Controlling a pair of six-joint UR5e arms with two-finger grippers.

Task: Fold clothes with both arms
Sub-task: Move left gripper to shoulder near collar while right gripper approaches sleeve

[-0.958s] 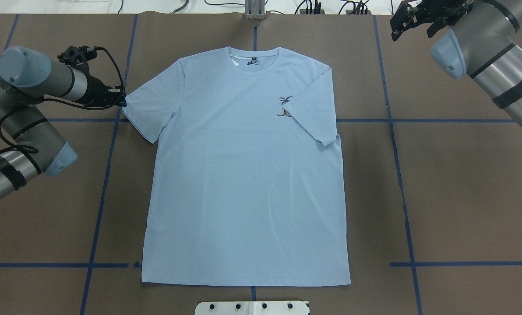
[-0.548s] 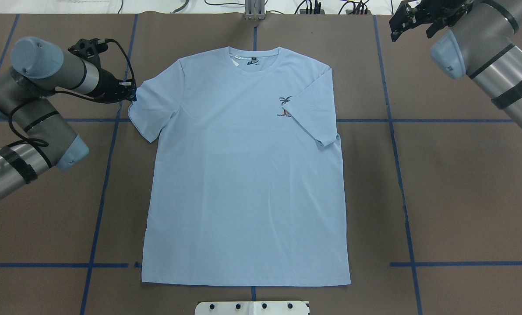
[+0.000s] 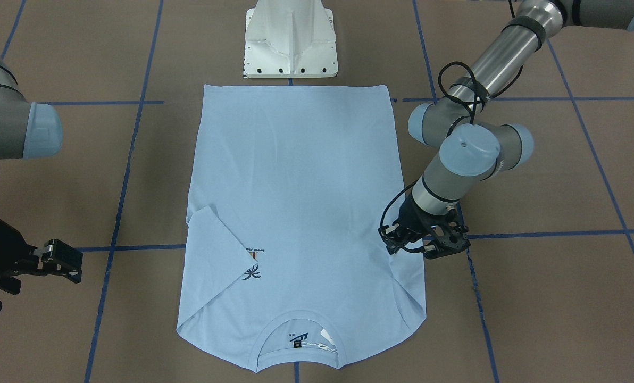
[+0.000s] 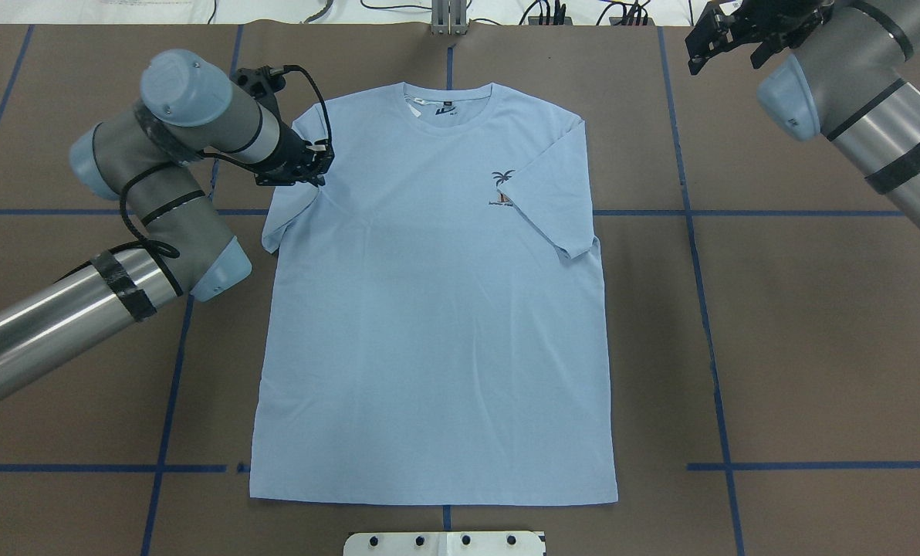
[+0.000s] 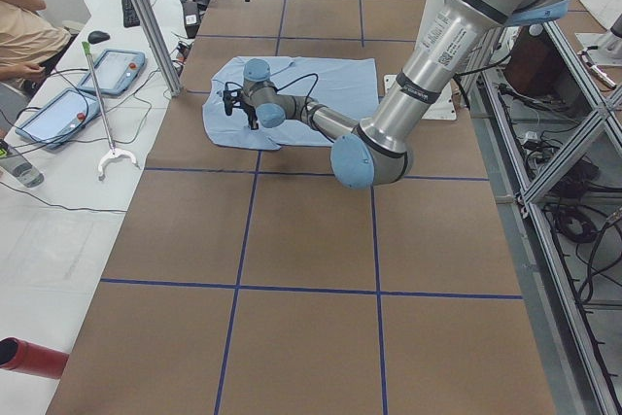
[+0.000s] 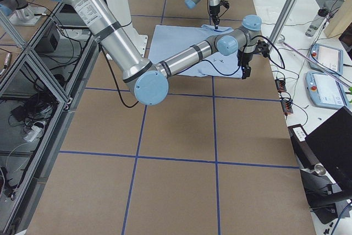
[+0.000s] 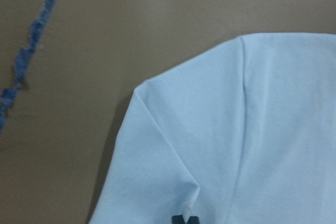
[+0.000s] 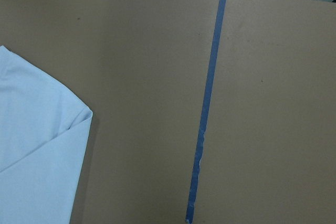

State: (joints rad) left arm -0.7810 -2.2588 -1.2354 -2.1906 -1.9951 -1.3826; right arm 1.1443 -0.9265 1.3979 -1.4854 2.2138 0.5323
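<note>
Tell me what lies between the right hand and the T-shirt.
Between right hand and T-shirt: only brown table crossed by a blue tape line, per the overhead view.

Light blue T-shirt [image 4: 429, 324], flat, face-up

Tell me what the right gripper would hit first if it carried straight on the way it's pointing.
Most likely the bare brown table, between the T-shirt edge and the blue tape line. The right gripper points down, clear of the cloth; its height is unclear.
</note>
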